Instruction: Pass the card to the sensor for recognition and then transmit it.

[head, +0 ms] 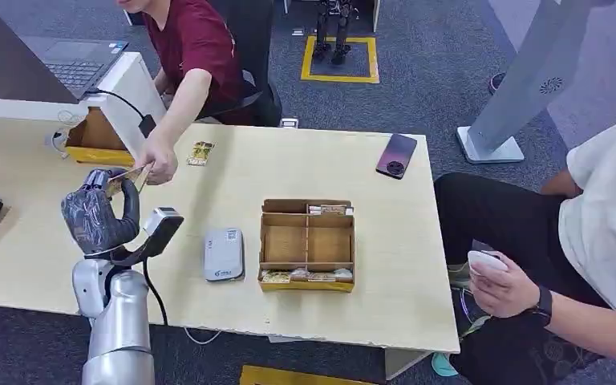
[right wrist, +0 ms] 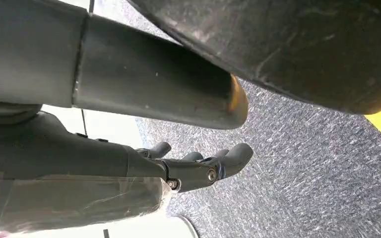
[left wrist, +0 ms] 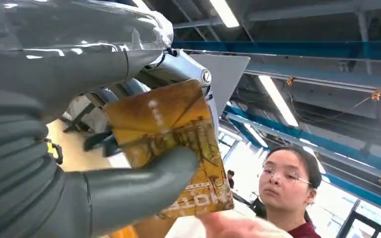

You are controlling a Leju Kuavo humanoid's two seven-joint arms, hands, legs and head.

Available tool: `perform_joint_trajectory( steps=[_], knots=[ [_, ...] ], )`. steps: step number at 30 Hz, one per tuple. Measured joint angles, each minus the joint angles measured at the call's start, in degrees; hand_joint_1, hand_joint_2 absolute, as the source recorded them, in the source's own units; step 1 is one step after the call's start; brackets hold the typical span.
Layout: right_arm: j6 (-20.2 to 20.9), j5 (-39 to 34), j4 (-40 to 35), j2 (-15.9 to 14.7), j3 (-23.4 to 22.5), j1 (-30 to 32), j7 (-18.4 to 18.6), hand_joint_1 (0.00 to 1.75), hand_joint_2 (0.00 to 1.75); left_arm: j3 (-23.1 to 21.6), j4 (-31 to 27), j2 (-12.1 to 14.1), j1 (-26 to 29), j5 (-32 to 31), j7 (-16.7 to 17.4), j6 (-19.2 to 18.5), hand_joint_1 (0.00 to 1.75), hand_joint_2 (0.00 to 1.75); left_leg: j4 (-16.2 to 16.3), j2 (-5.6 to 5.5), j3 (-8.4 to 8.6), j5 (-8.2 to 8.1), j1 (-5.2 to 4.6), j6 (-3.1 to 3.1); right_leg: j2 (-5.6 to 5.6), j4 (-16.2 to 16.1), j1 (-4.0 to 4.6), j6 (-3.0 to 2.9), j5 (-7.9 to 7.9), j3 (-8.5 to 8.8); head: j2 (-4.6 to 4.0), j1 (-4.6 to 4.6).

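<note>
Left wrist view shows my left hand pinching the card, a flat glossy yellow-brown rectangle held above the table, a person's hand touching it, while my right hand hangs loosely open.

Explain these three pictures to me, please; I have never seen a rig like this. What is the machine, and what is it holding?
A humanoid robot films from its head and both wrists. In the head view, its left hand holds a yellow card up to a person's hand across the table. On the table lie a grey card reader, a cardboard sorting box, a phone and another card. The left wrist view shows the held card close up. The right wrist view shows the right hand holding nothing, above carpet.
</note>
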Motion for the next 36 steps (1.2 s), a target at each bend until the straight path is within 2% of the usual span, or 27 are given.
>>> perform_joint_trajectory(
  steps=[4, 9, 14, 18, 20, 22, 24, 27, 30, 33, 36],
  knots=[
    [0.0, 0.15, 0.0, 0.0, -0.11, -0.01, 0.04, 0.0, 0.0, -0.15, 2.07, 0.06, -0.55, 4.99, 0.59, 0.0, 0.0, 1.75, 0.02, 0.0, 0.01, 0.0, -0.01, 0.0, 0.0, -0.01, 0.0, 0.0, 0.0, -0.03, 0.0, 0.0],
    [-0.2, 0.09, -0.02, 0.07, -0.83, -0.08, 0.13, 0.0, 0.0, -1.27, 14.92, 1.4, -4.58, 18.55, 0.39, 0.11, 0.0, 1.75, 0.02, -0.09, 0.01, 0.05, -0.01, 0.01, -0.08, -0.01, 0.0, 0.02, 0.03, 0.02, 0.0, 0.0],
    [-0.24, 0.44, -0.02, 0.09, -1.86, -0.02, 0.37, 0.0, 0.0, -6.02, 21.6, 3.32, -5.93, 27.59, 4.11, -0.83, 0.0, 1.75, 0.02, -0.04, 0.0, 0.05, -0.01, 0.01, -0.04, 0.0, 0.0, 0.0, 0.06, 0.0, 0.0, 0.0],
    [-0.52, 0.44, -0.02, 0.26, -3.02, 0.0, 0.37, 0.0, 0.0, -10.91, 22.75, 4.7, -5.72, 32.14, 7.15, -5.6, 0.0, 1.75, 0.02, -0.08, -0.05, 0.04, -0.01, 0.01, -0.06, -0.01, 0.0, 0.0, 0.05, -0.01, 0.0, 0.0],
    [-0.85, -0.13, -0.02, 0.33, -3.65, 0.01, 0.35, 0.0, 0.0, -14.02, 22.6, 5.24, -4.76, 33.44, 8.02, -10.18, 0.0, 1.75, 0.02, -0.08, -0.06, 0.04, -0.01, 0.01, -0.07, -0.01, 0.0, 0.0, 0.04, 0.0, 0.0, 0.0],
    [-1.25, -0.37, -0.02, 0.42, -4.67, 0.05, 0.33, 0.0, 0.0, -17.89, 20.93, 5.88, -2.09, 35.01, 8.02, -16.09, 0.0, 1.75, 0.01, -0.04, -0.08, 0.02, -0.01, 0.02, -0.02, -0.01, 0.0, 0.0, 0.04, -0.01, 0.0, 0.0],
    [-1.29, -0.79, -0.02, 0.44, -5.7, 0.17, 0.31, 0.0, 0.0, -22.54, 16.89, 6.86, 2.22, 36.89, 7.91, -20.95, 0.0, 1.75, 0.01, 0.05, -0.08, -0.03, -0.02, 0.04, 0.05, -0.01, 0.0, 0.04, 0.02, -0.04, 0.0, -0.02],
    [-1.48, -1.29, -0.02, 0.46, -7.21, 0.38, 0.35, 0.0, 0.0, -28.3, 10.2, 8.78, 8.22, 41.19, 7.96, -25.63, 0.0, 1.75, 0.01, 0.04, -0.14, -0.04, -0.01, 0.04, 0.04, -0.03, 0.0, 0.05, -0.01, -0.1, 0.0, 0.0],
    [-1.95, -1.84, -0.02, 0.48, -8.5, 0.51, 0.42, 0.0, 0.0, -31.94, 2.46, 10.8, 13.89, 47.0, 7.54, -31.42, 0.0, 1.75, 0.0, 0.04, -0.18, -0.04, -0.01, 0.04, 0.03, -0.03, 0.0, 0.04, -0.02, -0.17, 0.0, 0.0],
    [-2.23, -2.14, -0.02, 0.52, -9.72, 0.69, 0.42, 0.0, 0.0, -34.88, -5.75, 12.93, 19.49, 48.92, 6.01, -33.92, 0.0, 1.75, -0.01, 0.05, -0.22, -0.06, -0.01, 0.02, 0.03, -0.02, 0.0, 0.02, -0.03, -0.19, 0.0, 0.02],
    [-2.32, -2.27, -0.02, 0.55, -10.75, 0.81, 0.52, 0.0, 0.0, -36.37, -12.49, 14.21, 24.86, 48.42, 4.19, -32.87, 0.0, 1.75, -0.02, 0.05, -0.24, -0.06, -0.01, 0.02, 0.03, -0.02, 0.0, 0.02, -0.03, -0.23, 0.0, 0.0]
  ],
)
